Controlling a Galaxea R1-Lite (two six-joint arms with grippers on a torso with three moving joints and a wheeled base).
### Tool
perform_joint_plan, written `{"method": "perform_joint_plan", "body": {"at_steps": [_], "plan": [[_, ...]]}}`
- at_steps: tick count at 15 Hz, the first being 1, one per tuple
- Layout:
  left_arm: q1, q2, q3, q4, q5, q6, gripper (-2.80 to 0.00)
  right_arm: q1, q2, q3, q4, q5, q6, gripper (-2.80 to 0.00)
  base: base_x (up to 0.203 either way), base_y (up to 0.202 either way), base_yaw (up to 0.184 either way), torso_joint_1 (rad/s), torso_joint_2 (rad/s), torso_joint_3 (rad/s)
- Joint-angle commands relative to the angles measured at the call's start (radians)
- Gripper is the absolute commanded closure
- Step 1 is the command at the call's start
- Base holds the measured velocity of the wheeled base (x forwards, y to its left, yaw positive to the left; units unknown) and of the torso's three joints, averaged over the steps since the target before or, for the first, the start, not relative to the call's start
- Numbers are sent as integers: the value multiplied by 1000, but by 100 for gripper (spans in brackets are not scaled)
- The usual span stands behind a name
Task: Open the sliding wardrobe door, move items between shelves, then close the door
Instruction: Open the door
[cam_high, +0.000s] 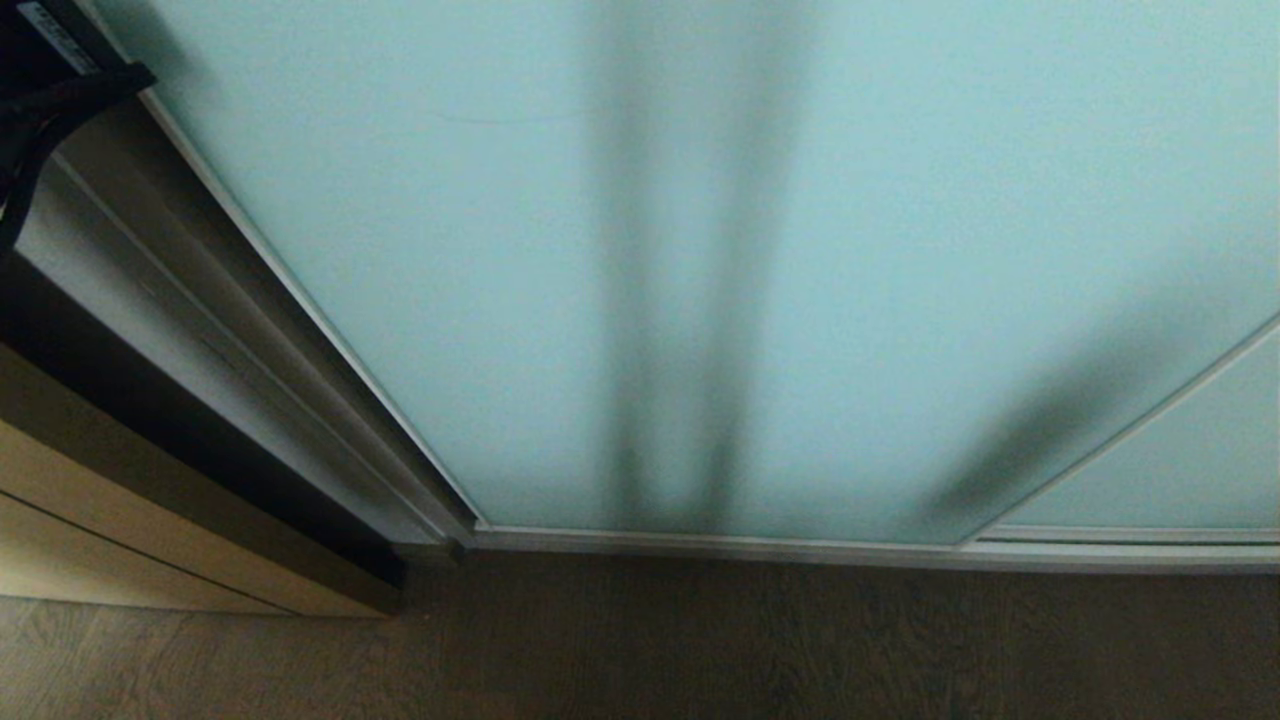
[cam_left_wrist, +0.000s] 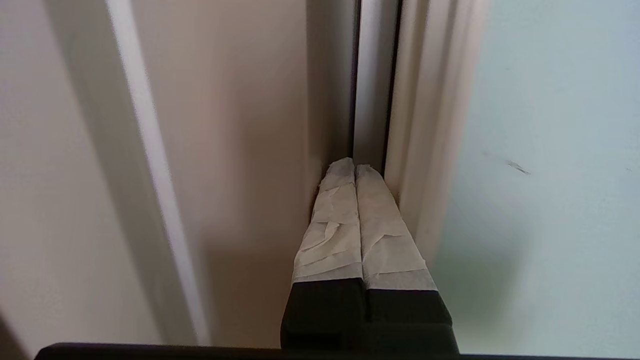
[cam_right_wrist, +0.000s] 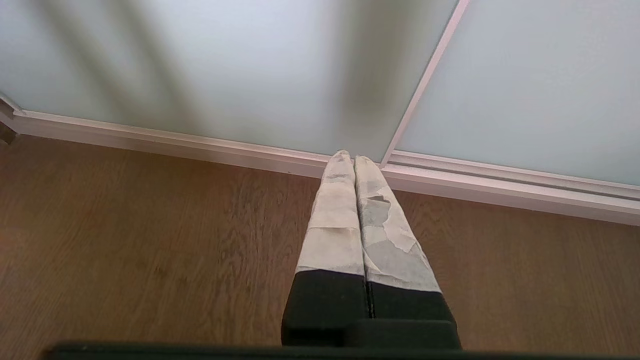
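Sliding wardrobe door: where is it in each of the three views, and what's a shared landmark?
Head view: sliding wardrobe door fills most of the frame above the wooden floor.
Left wrist view: frosted glass beside the shut left gripper, whose tips sit at the door's frame edge.
Right wrist view: across the frame beyond the shut right gripper.
Shared landmark: the door's slim silver frame.

Closed right gripper (cam_right_wrist: 354, 159) above wooden floor (cam_right_wrist: 150, 250)

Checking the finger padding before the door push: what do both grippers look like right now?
Left gripper: two long tapering fingers, wrapped in creased pale tape, on a black base. Right gripper: same build, but its tape is greyer, scuffed and torn in patches.
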Motion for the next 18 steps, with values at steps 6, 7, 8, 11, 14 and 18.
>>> {"method": "perform_joint_plan", "body": {"at_steps": [6,7,8,11,14,18], "plan": [[-118,56,-49,-5,4,6,0,0,0,1,0,1,-1,0,0,0,0,0,0,0],[-133,59,-49,-5,4,6,0,0,0,0,0,1,-1,0,0,0,0,0,0,0],[-154,64,-49,-5,7,7,0,0,0,1,0,1,-1,0,0,0,0,0,0,0],[-210,96,-60,-8,9,13,0,0,0,1,0,1,-1,0,0,0,0,0,0,0],[-267,137,-84,-10,11,14,0,0,0,0,0,1,-1,0,0,0,0,0,0,0],[-339,201,-127,-10,12,14,0,0,0,1,0,1,-1,0,0,0,0,0,0,0]]}}
